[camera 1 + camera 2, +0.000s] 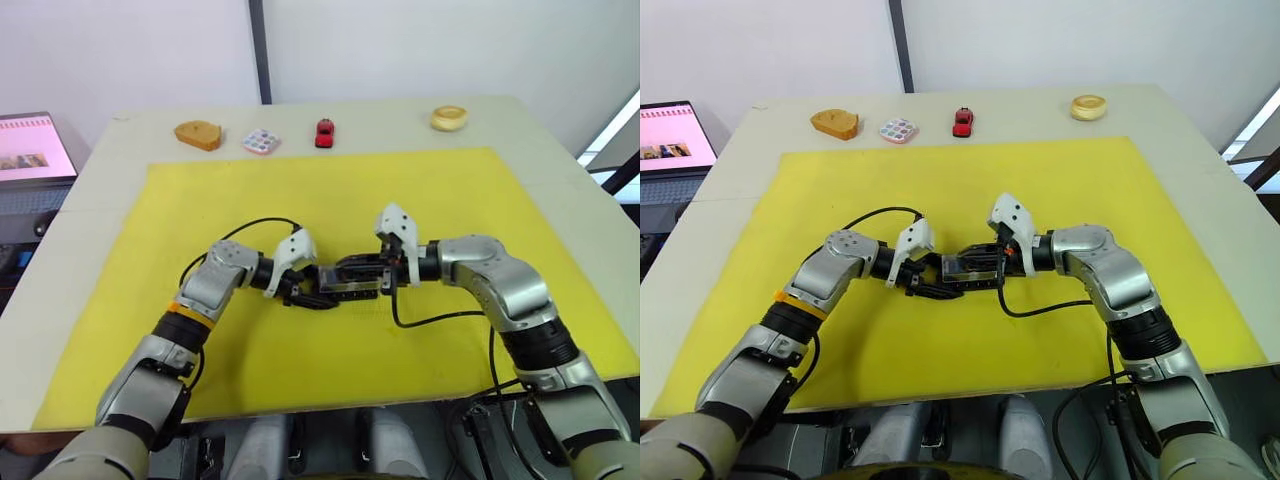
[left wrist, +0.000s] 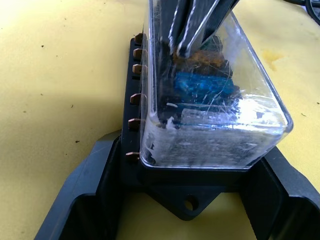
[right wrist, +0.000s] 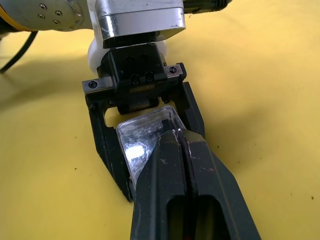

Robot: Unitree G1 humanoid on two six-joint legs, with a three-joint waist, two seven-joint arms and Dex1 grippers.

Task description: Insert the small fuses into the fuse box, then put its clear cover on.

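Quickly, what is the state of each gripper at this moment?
Left gripper: closed on the fuse box, its fingers on either side.
Right gripper: shut, pressing on the clear cover.

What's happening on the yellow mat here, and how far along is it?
Both arms meet at the middle of the yellow mat over the fuse box. The clear cover already sits over the box, with blue and amber fuses visible through it. The left gripper grips one end of the box with its fingers closed on either side. The right gripper, fingers shut together, presses down on top of the cover. A red toy car and other small items lie untouched along the far edge.
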